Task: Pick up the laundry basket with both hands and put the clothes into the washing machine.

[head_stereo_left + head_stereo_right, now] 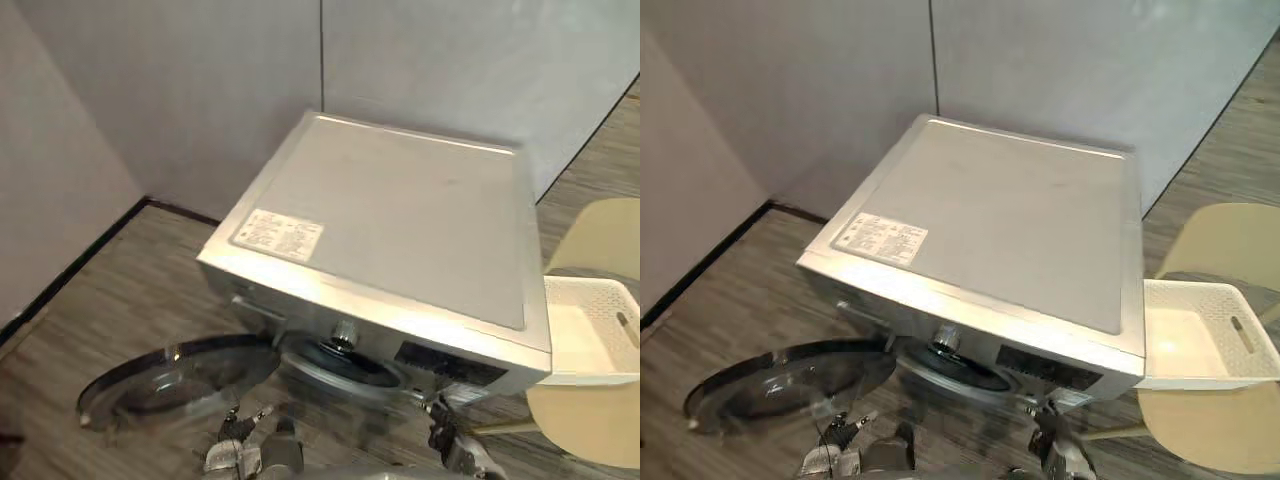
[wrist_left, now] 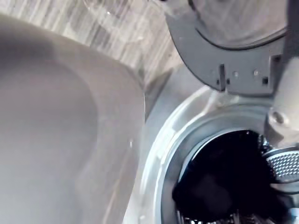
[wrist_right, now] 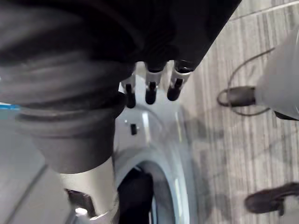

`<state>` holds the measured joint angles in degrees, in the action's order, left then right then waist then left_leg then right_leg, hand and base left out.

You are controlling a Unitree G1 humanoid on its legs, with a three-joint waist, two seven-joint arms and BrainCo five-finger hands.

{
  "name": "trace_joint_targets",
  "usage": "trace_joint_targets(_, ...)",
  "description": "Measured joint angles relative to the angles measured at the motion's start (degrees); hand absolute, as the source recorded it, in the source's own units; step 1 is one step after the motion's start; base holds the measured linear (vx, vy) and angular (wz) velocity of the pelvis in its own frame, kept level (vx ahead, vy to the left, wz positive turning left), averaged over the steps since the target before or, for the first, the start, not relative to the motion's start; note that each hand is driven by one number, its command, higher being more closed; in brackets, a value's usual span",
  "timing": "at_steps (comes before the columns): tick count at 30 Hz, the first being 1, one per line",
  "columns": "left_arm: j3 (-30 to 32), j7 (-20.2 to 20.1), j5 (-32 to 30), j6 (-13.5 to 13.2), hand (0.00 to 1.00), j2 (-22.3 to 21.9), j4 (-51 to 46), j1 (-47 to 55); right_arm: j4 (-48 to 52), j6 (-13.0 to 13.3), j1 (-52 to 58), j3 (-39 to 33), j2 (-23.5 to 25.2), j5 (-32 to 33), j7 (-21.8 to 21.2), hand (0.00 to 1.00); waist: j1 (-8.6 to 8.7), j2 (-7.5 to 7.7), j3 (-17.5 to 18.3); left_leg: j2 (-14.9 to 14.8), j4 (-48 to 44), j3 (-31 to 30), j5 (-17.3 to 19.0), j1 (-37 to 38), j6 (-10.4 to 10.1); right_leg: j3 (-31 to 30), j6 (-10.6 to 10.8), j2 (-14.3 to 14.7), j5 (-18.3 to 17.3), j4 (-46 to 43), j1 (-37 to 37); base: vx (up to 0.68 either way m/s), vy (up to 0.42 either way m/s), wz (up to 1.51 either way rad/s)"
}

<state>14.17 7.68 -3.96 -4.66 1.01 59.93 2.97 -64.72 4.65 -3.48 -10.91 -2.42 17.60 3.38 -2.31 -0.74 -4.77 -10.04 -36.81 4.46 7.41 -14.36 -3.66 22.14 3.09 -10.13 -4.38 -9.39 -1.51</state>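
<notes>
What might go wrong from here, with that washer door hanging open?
The open door juts out low beside the left hand; a careless arm swing might knock it. The dark clothes seem close to the drum's mouth and might get caught when the door shuts. The right hand hangs near the washing machine front and could bump it.

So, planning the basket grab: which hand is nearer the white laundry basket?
Right. The right hand is at the washing machine's front corner on the laundry basket's side; the left hand is farther off, by the open door.
</notes>
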Motion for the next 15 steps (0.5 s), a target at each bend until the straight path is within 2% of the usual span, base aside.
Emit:
trace_joint_targets(1, 0.0, 0.0, 0.1, -0.3, 0.0, -0.1, -0.1, 0.4, 0.6, 0.1, 0.3, 0.1, -0.2, 0.0, -0.1, 0.0, 0.07, -0.32, 0.0, -0.2, -4.9, 0.0, 0.8, 0.7, -0.7, -0.5, 0.1, -0.2, 0.1, -0.4, -0.2, -0.27, 0.178, -0.26)
trace_joint_targets(2, -0.1, -0.1, 0.3, -0.3, 0.0, 0.0, 0.2, 1.1, 1.2, 0.5, 0.4, 0.2, -0.3, -0.1, -0.3, 0.0, 0.34, -1.22, 0.1, -1.6, -11.2, 0.1, 0.2, 2.5, -0.4, -1.4, 0.8, -0.2, 0.5, -0.8, -0.5, -0.17, 0.153, -0.21)
trace_joint_targets(3, -0.2, -0.1, 0.7, -0.2, 0.0, 0.0, 0.7, 1.3, 1.3, 0.6, 0.8, 0.2, -0.4, -0.1, -0.4, 0.0, 0.73, -1.69, 0.3, -2.4, -10.2, 0.1, 0.4, 4.0, -0.8, -1.8, 1.4, 0.0, 0.9, -0.7, -0.4, -0.17, 0.196, -0.06)
trace_joint_targets(4, -0.7, -0.2, 1.3, -0.1, 0.0, 0.2, 1.3, 1.0, 0.9, 0.4, 1.0, -0.1, -0.3, -0.2, -0.4, 0.0, 1.72, -1.87, 0.5, -0.3, -4.9, 1.3, 2.0, 5.4, -0.8, -2.1, 2.0, -0.2, 1.8, 0.6, -0.1, -0.13, 0.126, 0.18)
trace_joint_targets(5, -1.3, -0.2, 1.4, 0.4, 0.0, 1.3, 1.5, 0.6, 0.2, -0.2, 1.1, 0.2, 0.2, -0.2, -0.6, 0.0, 1.97, 0.11, 0.8, 2.3, 3.0, 0.0, 2.2, 8.1, -0.9, -4.1, 1.6, 0.1, 2.6, 3.0, 0.8, -0.12, 0.072, 0.33)
trace_joint_targets(6, -1.2, -0.2, 1.6, 0.6, 0.0, 1.6, 1.7, 0.2, -0.3, -0.4, 1.0, 0.2, 0.2, -0.3, -0.6, 0.0, 2.0, 0.82, 0.7, 3.2, 6.7, -1.0, 2.3, 9.5, -1.0, -5.1, 0.6, 0.5, 3.5, 4.0, 0.7, -0.13, -0.009, 0.52)
trace_joint_targets(7, -1.2, -0.1, 2.1, 1.1, 0.0, 1.7, 1.9, -0.6, -1.7, -0.7, 0.7, 0.1, -0.4, -0.3, -0.6, 0.0, 2.12, 0.91, 0.7, 3.9, 11.4, -3.1, 3.3, 11.2, -2.3, -4.9, -0.3, 1.3, 5.8, 5.0, 0.2, -0.15, 0.027, 0.56)
trace_joint_targets(8, -1.8, -0.1, 3.1, 1.4, 0.0, 1.6, 1.9, -0.6, -2.1, -1.0, 0.6, 0.1, -0.9, -0.2, -0.6, 0.0, 2.03, 0.07, 0.1, 4.0, 13.1, -4.0, 4.4, 12.6, -2.0, -4.5, 0.1, 1.3, 6.2, 4.6, -0.5, -0.16, 0.056, 0.54)
trace_joint_targets(9, -3.0, -0.1, 3.6, 1.6, 0.0, 1.4, 1.9, -0.5, -2.1, -1.0, 0.5, 0.1, -0.9, -0.2, -0.6, 0.0, 2.08, -0.13, 0.0, 4.1, 13.6, -4.2, 4.4, 13.0, -2.0, -4.1, 0.1, 1.1, 6.2, 4.2, -0.8, -0.25, 0.105, 0.4)
trace_joint_targets(10, -7.0, 0.0, 4.1, 1.8, 0.0, 2.1, 0.5, -0.3, -1.8, -0.9, 0.2, 0.4, -0.9, -0.2, -0.8, 0.0, 2.18, -0.7, 0.1, 4.2, 15.7, -4.0, 4.8, 14.4, -1.6, -3.6, 0.2, 0.7, 6.2, 2.5, -0.3, -0.26, 0.077, 0.27)
trace_joint_targets(12, -11.4, 0.1, 4.6, 1.7, 0.0, 2.5, -4.0, -0.4, -1.8, -0.6, -0.8, 1.1, -1.3, -0.1, -0.7, 0.0, 2.22, -1.38, 0.0, 4.8, 18.1, -4.2, 7.1, 14.8, -0.1, -3.7, 2.3, -0.3, 4.9, 0.8, 1.5, -0.32, 0.074, 0.03)
trace_joint_targets(13, -13.6, 0.1, 5.0, 1.4, 0.0, 2.5, -8.7, 0.1, -1.5, -0.5, -1.3, 1.6, -1.4, 0.1, -0.5, 0.0, 1.69, -0.41, 0.4, 6.0, 19.3, -3.4, 6.4, 13.6, -0.5, -5.6, 3.0, -1.3, 5.0, -0.1, 4.3, -0.46, 0.049, -0.37)
trace_joint_targets(15, -15.2, 0.0, 5.6, 0.9, 0.0, 2.2, -15.8, 0.3, -0.8, 0.1, -0.6, 1.6, -1.5, 0.4, 0.0, 0.0, 1.81, 0.74, 1.2, 8.2, 20.5, -2.2, 5.3, 12.3, 0.4, -8.2, 5.2, -3.2, 6.2, 1.3, 7.4, -0.3, 0.02, -0.5)
